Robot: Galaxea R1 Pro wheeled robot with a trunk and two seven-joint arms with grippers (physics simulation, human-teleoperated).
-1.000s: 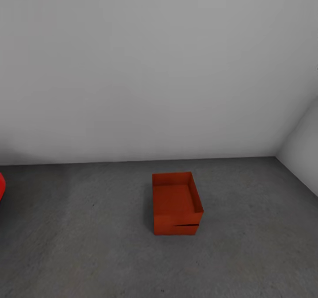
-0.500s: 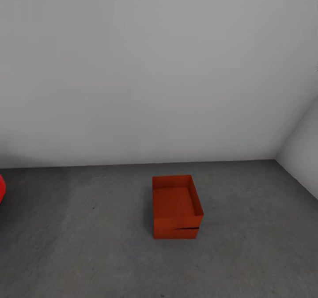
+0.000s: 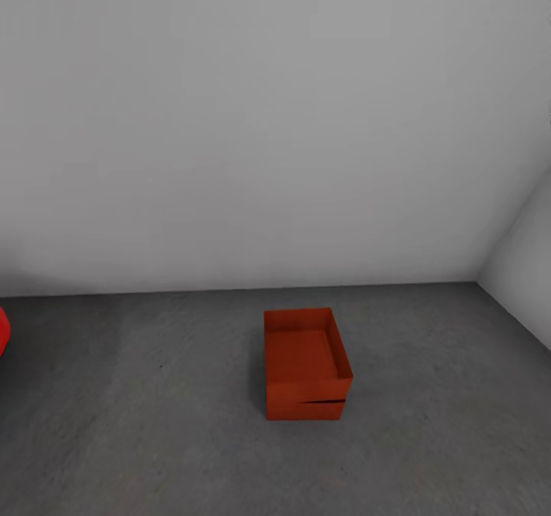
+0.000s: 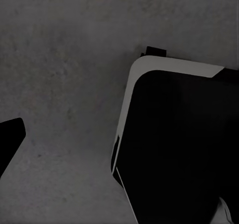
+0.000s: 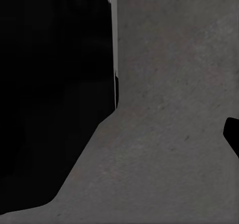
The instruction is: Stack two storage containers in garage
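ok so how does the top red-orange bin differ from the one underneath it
The upper red-orange open-top bin rests on the lower red-orange bin, which stands on the dark grey concrete floor. The upper shows its open inside; the lower shows just a front strip. A dark gap at their seam widens rightward, so the upper looks slightly tilted. Colour and footprint match.
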